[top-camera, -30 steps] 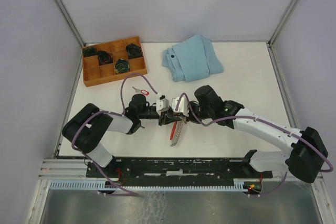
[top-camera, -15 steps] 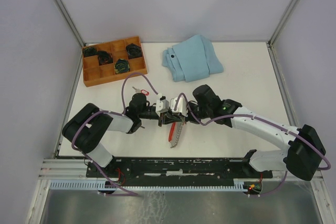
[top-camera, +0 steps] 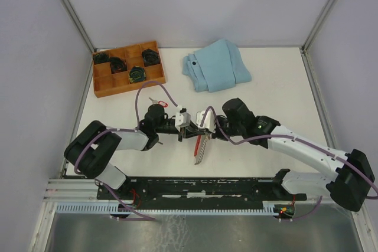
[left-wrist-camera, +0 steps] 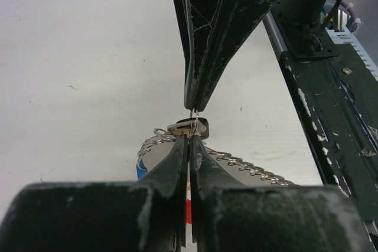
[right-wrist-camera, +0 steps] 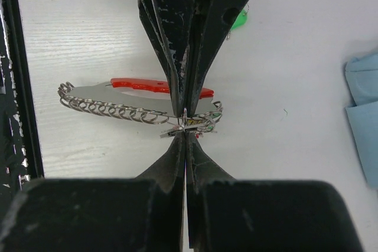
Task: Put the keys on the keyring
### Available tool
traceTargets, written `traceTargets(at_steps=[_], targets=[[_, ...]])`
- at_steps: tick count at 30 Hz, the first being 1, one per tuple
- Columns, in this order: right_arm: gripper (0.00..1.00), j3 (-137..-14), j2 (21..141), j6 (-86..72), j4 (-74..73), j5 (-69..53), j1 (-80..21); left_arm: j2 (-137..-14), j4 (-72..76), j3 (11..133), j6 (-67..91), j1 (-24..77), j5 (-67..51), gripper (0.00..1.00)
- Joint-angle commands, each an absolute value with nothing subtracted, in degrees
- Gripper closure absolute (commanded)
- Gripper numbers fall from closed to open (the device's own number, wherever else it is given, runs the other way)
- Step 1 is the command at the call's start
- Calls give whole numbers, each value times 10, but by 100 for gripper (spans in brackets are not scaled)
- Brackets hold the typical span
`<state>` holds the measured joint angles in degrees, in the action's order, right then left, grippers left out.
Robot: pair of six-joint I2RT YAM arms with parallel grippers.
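Closest to me, the keyring [top-camera: 199, 149] is held up above the white table [top-camera: 271, 87]. It has a red strip and a long row of little silver loops. One end points back at me. The other end goes up to where my two hands meet.

My right hand [right-wrist-camera: 185, 135] is squeezed tight on that far end of the keyring. My left hand [left-wrist-camera: 189, 141] comes in from the other side, tip to tip with the right one. It is squeezed tight too, on a thin silver bit [left-wrist-camera: 190, 127] right at the end of the keyring. I cannot tell if that bit is a key or one of the loops.

A little past my left hand, a key with a red tag [top-camera: 156, 103] lies on the table. A green tag [right-wrist-camera: 238, 19] peeks out behind my fingers.

At the far side, an orange tray [top-camera: 106, 81] with small boxes sits on the left, with dark round things in some of the boxes. A folded light-blue cloth [top-camera: 215, 66] lies to its right.
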<state>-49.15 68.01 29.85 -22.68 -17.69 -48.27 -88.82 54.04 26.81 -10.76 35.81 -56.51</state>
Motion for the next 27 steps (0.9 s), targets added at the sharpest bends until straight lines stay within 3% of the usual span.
traceTargets(at_steps=[1, 21, 27], targets=[[99, -478, 647, 278, -196, -138, -482, -862, 534, 270, -123, 356, -529, 97], [99, -438, 646, 245, -143, -141, -482, -825, 607, 248, -44, 356, -461, 97], [69, -424, 614, 238, -96, -132, -482, -822, 600, 245, -38, 356, -449, 97]])
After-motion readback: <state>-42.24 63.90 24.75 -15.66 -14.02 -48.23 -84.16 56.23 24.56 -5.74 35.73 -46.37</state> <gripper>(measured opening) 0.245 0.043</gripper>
